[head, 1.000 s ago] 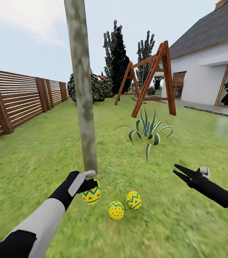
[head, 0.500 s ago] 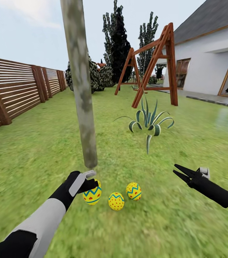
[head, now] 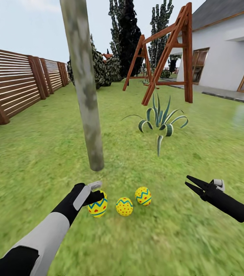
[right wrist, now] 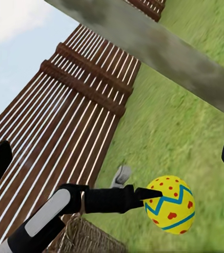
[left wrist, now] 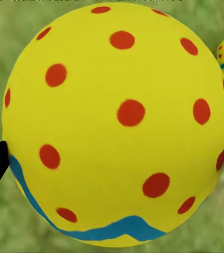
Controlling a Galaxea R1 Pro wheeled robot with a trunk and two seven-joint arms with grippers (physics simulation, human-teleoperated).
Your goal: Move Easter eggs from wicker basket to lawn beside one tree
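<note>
Camera closer; egg (head: 98, 207) between left jaws.

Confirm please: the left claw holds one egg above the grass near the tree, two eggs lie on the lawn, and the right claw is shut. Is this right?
Not quite. The right claw is open and empty, as the head view shows. The rest holds: the left claw grips one egg near the tree, and two eggs lie on the lawn.
</note>
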